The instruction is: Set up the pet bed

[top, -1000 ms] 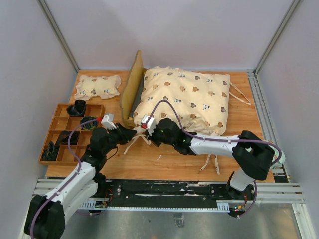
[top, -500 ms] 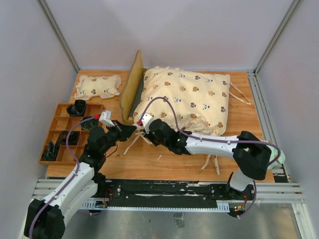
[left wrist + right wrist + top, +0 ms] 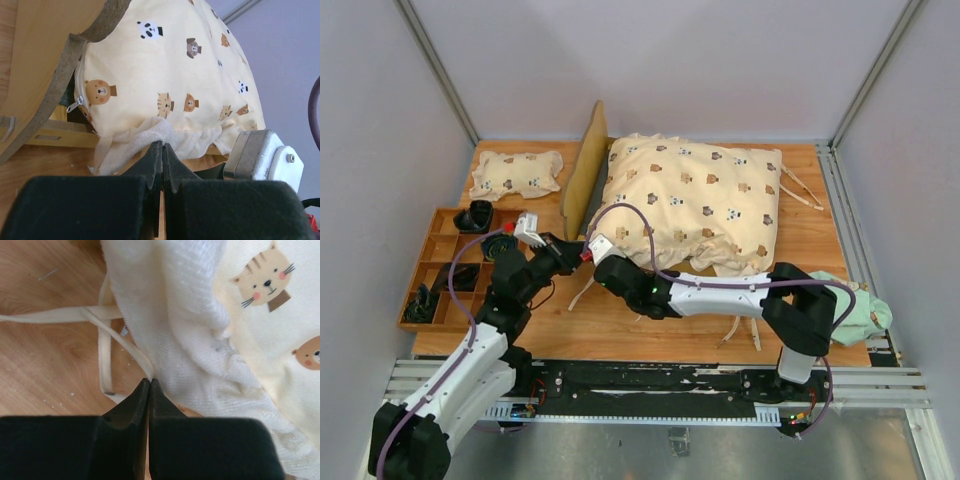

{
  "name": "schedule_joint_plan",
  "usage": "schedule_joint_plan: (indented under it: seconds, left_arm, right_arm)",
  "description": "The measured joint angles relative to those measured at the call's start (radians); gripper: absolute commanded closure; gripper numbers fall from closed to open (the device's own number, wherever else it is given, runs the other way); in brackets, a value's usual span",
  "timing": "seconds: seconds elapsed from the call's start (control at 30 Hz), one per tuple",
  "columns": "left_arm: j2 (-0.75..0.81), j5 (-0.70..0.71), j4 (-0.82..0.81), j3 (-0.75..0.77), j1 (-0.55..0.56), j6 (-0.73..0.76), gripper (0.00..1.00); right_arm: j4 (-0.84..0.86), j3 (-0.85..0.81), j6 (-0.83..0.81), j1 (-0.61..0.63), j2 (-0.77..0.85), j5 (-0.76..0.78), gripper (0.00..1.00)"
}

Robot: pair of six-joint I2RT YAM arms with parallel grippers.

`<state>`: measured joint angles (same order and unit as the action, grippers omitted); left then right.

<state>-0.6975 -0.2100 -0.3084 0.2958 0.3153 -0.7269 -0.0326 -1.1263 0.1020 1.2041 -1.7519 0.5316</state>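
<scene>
The pet bed stands at the back, its light-wood headboard on the left; the headboard and a side rail show in the left wrist view. The cream bear-print quilt lies piled over the bed. My left gripper is at the quilt's near left corner, its jaws shut on the white ruffle. My right gripper is just beside it, its jaws shut on a cream tie strap at the ruffle's edge, low over the table.
A small bear-print pillow lies at the back left. The wooden compartment tray sits left of my left arm. Loose ties trail on the table. A pale green cloth lies by the right arm's base.
The left gripper has risen a little at the bed's near left corner, and the right gripper has turned. The green cloth now shows at the right.
</scene>
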Motion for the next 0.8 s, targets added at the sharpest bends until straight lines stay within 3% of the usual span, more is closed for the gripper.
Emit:
schedule_joint_plan:
  seconds: [0.23, 0.43, 0.6, 0.8]
  left_arm:
    - [-0.006, 0.008, 0.000, 0.002, 0.000, 0.001, 1.00]
    - [-0.026, 0.020, 0.000, 0.017, 0.000, 0.006, 0.99]
    - [-0.048, 0.033, 0.000, 0.028, 0.000, 0.014, 0.97]
    - [-0.073, 0.032, -0.003, 0.061, 0.000, 0.028, 0.97]
  right_arm:
    - [-0.038, -0.057, 0.051, 0.034, -0.033, 0.136, 1.00]
    - [-0.110, -0.095, 0.145, 0.052, -0.040, 0.139, 1.00]
    - [-0.233, -0.205, 0.274, 0.052, -0.060, 0.131, 1.00]
    - [-0.478, -0.351, 0.554, 0.052, -0.090, 0.127, 1.00]
